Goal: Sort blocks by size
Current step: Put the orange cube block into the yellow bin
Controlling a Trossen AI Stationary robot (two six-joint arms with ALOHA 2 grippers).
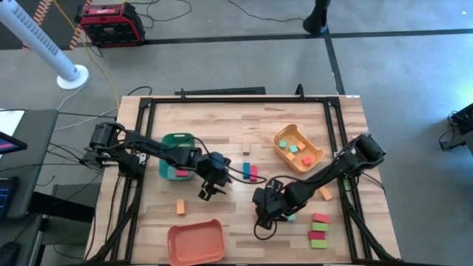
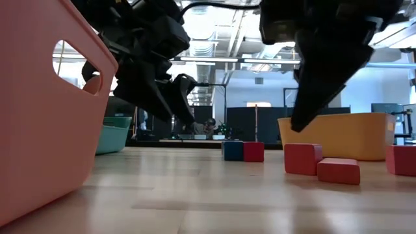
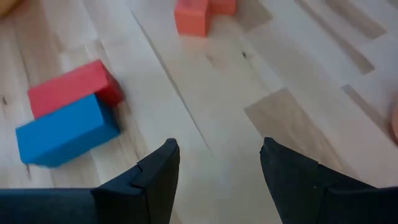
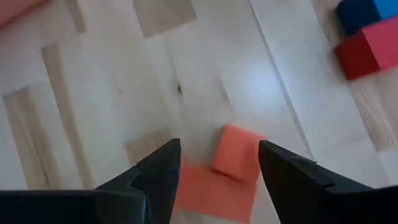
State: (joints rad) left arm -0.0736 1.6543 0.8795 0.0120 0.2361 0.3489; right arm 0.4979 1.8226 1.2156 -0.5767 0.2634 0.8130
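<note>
My left gripper (image 1: 209, 192) (image 3: 217, 155) hangs open over bare wood near the table's middle. A blue block (image 3: 65, 134) and a red block (image 3: 71, 87) lie side by side just beyond it, toward the far edge. My right gripper (image 1: 263, 220) (image 4: 217, 155) is open and tilted down, just above two orange-red blocks (image 4: 236, 152) (image 2: 302, 158) that touch each other on the table. It touches neither. Other blocks lie loose: an orange one (image 1: 179, 206), another orange one (image 1: 325, 193), and a red, green and pink group (image 1: 319, 229).
A green tray (image 1: 168, 142) stands behind the left arm with a pink block in it. A yellow tray (image 1: 314, 159) at the far right holds several small blocks. A salmon tray (image 1: 196, 242) (image 2: 39, 97) stands at the near edge. Bare wood lies between the two grippers.
</note>
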